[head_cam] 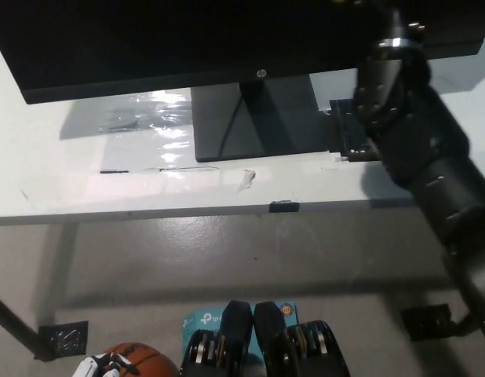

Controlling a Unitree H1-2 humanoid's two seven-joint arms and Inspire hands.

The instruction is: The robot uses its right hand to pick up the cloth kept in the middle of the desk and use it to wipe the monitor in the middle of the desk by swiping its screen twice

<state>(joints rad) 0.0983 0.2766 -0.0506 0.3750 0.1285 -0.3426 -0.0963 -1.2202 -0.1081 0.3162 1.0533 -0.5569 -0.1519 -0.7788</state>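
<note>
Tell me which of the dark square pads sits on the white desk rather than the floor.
The dark square pad beside the monitor's black base, partly hidden by the black right arm; the other two lie on the grey floor.

A glossy clear plastic sheet (144, 129) lies on the smooth white desk (62, 184), beside the matt black monitor (187, 39).

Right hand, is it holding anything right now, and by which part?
Yes, a yellow object; by which part cannot be told. The right arm reaches up across the monitor, but the hand itself is cut off at the top edge. The left hand is out of view.
</note>
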